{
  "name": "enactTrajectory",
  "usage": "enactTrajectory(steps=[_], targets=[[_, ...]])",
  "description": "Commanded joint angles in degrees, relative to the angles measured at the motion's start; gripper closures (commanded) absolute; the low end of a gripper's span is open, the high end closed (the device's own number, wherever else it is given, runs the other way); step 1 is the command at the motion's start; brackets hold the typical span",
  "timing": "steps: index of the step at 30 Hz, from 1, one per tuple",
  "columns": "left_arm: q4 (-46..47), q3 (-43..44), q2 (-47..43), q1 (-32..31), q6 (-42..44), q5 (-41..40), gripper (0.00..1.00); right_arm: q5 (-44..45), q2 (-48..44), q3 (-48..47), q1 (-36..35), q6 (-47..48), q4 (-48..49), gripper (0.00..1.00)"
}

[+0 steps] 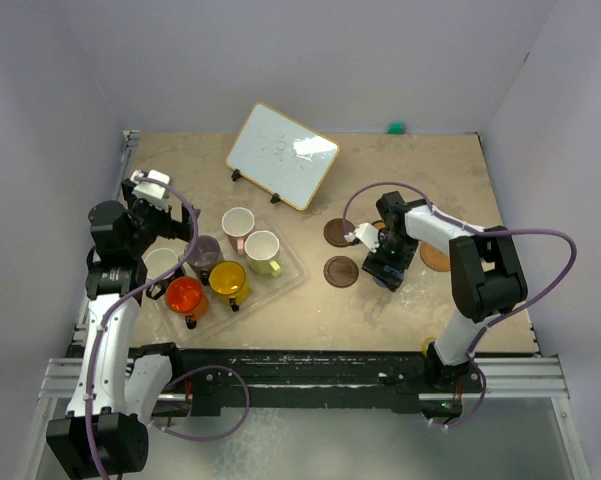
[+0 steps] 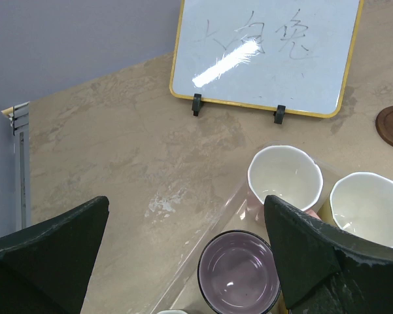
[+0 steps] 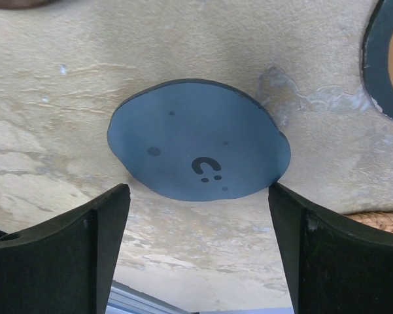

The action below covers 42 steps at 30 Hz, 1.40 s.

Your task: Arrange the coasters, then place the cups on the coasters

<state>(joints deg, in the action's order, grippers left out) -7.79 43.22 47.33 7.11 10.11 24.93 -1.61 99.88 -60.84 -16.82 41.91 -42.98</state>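
Right wrist view shows your right gripper (image 3: 197,191) with its dark fingers spread wide, holding the blue-grey coaster. It grips the coaster by its edges, tilted between the fingers. An orange-centred coaster (image 3: 391,59) sits at that view's right edge.

Top external view places this gripper in the table's right half. A dark brown coaster (image 1: 341,271) lies just beside it, with a second dark brown coaster (image 1: 339,232) nearer the back edge.

Your left gripper (image 2: 186,199) also stands wide, but empty, above the clear tray (image 1: 292,268) near the table's left edge. The tray holds the six cups (image 1: 228,279), the mauve cup (image 2: 239,271) directly below.
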Motion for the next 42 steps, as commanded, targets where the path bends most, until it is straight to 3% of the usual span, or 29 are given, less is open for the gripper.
enactTrajectory(steps=[1,11,20,32,42], targets=[[2.6,0.3,-0.8,0.6,0.8,0.9,0.01,-5.3,-4.4,-1.7,0.0,-1.5,-3.1,0.09],[2.7,0.3,-1.4,0.6,0.4,1.6,0.01,-8.4,-12.1,-4.5,8.2,-3.2,-3.1,0.05],[3.0,0.1,-1.5,0.6,0.2,1.9,0.01,-7.5,-4.7,-11.9,21.0,-7.2,1.0,0.1],[3.4,-0.2,0.5,0.6,0.3,-0.1,0.01,-7.8,3.3,-21.4,21.4,-15.8,7.4,0.09],[3.7,-0.3,0.4,0.6,-0.8,0.6,0.01,-3.9,7.7,-24.0,21.0,-19.6,13.2,0.09]])
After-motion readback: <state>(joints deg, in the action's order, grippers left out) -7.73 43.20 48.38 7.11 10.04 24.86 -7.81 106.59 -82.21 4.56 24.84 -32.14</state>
